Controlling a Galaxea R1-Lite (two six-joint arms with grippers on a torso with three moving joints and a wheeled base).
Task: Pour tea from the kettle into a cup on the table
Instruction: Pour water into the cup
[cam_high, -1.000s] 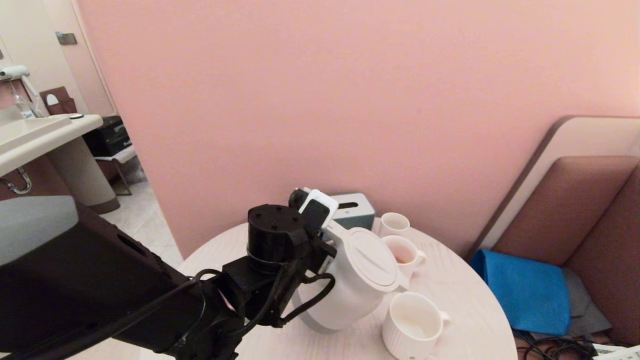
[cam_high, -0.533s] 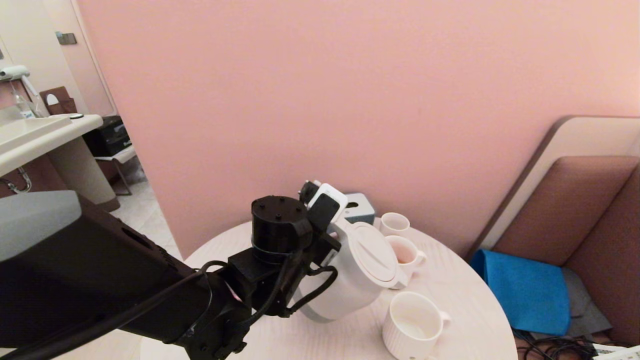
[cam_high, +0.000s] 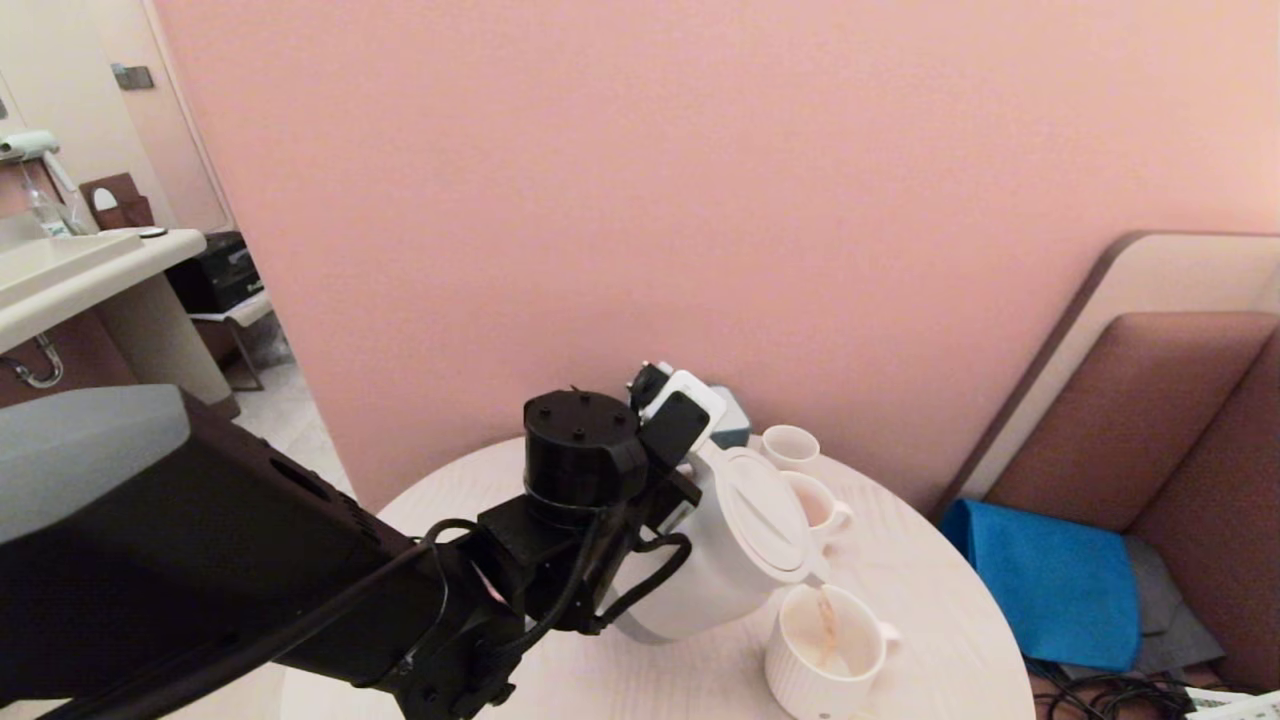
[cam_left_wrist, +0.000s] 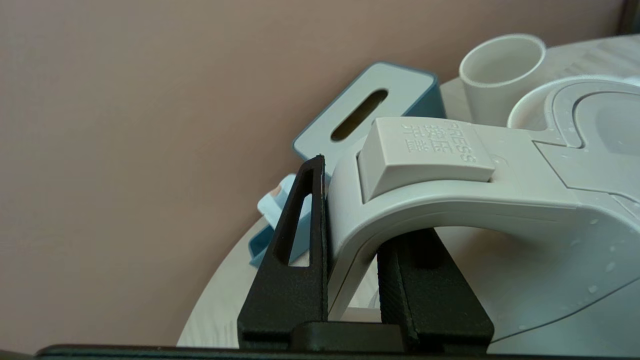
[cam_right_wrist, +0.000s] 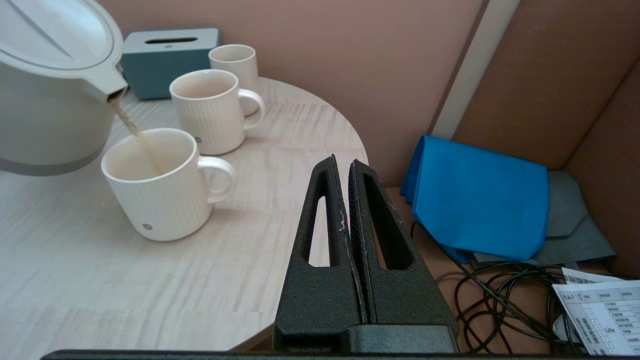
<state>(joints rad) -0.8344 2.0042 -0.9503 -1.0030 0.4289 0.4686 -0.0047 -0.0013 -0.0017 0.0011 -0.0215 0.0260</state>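
The left gripper (cam_left_wrist: 350, 240) pinches the handle of the kettle (cam_high: 735, 545), one black finger (cam_left_wrist: 295, 260) on each side of the loop just under the press button. The kettle hangs tilted above the table (cam_high: 560, 690), spout down toward the right, lid shut. A thin stream of tea (cam_right_wrist: 137, 135) runs from the spout into the cup (cam_high: 825, 650), the nearest mug, which stands upright on the table with its handle to the right; a little tea lies at its bottom. Just behind the kettle sit a second mug (cam_high: 822, 508) holding some pale liquid, a small handleless cup (cam_high: 790, 446), and a teal tissue box (cam_right_wrist: 167, 60) against the pink wall. Further right, off the table's edge, a blue cloth (cam_high: 1045, 585) lies on a brown seat over a tangle of black cords (cam_right_wrist: 500, 300). The right gripper (cam_right_wrist: 348, 165) hangs beside the table's right edge, its fingers pressed together on nothing.
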